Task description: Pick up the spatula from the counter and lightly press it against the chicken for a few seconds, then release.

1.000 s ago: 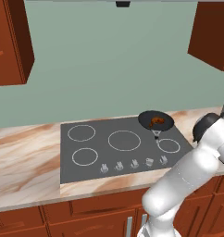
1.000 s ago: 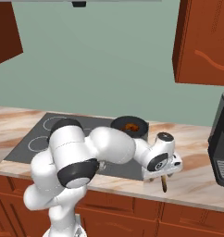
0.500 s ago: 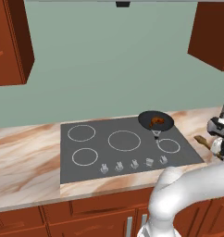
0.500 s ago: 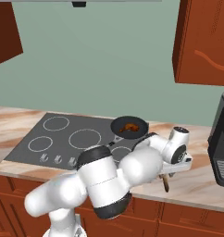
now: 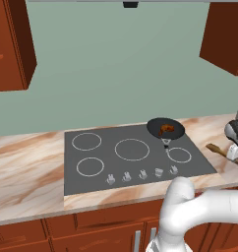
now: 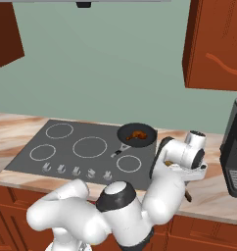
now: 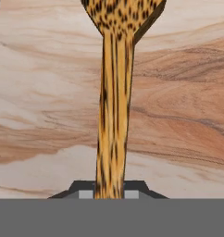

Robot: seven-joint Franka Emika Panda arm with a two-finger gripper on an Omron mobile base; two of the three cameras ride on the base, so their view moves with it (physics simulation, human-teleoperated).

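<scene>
Two dark finger tips [image 7: 86, 189] sit tight against either side of a speckled wooden handle, so the gripper [image 7: 109, 190] is pinched on the spatula [image 7: 115, 92] around the handle's middle. The spatula appears to lie flat on the marbled counter [image 7: 40, 69], just right of the cooktop [image 5: 121, 165], its blade angled back toward the stove. Well apart from it, on the rear right burner, a black pan [image 5: 153, 127] holds the browned chicken [image 5: 165, 130].

Marbled counter [image 5: 27, 162], black cooktop [image 5: 107, 153] and wooden spatula [image 7: 114, 115] on it.
</scene>
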